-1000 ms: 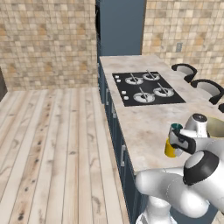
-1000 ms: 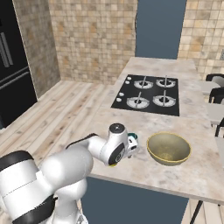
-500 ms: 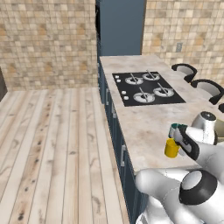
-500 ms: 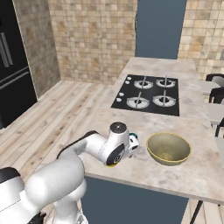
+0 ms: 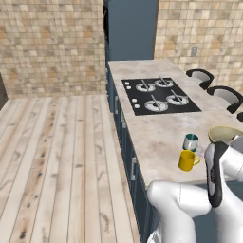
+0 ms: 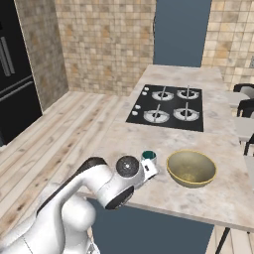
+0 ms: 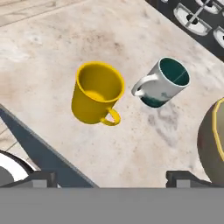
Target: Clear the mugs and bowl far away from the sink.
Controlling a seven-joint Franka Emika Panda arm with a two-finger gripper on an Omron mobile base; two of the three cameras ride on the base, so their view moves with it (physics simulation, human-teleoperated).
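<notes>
Claw [image 7: 111, 178] spread wide, above yellow mug [image 7: 95, 92]

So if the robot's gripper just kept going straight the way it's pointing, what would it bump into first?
Probably the bare marble counter, in the gap just below the yellow mug and the teal mug. The open gripper points down there, with neither mug between its fingertips. Depth is hard to judge, so it might clip the yellow mug's handle.
</notes>
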